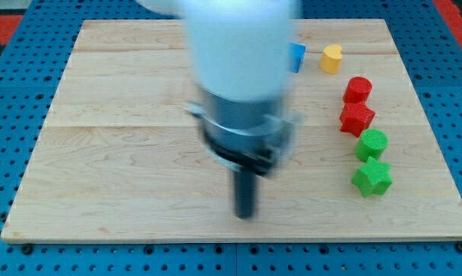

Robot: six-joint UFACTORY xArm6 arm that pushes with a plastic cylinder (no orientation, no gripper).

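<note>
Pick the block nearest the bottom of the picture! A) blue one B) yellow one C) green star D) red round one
C: the green star sits lowest on the view's right, below the green round block; my tip touches none.

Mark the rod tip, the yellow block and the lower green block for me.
my tip (246, 215): camera view, very end of the rod.
yellow heart block (331, 58): camera view, middle of its top face.
green star block (371, 177): camera view, centre of its top.
</note>
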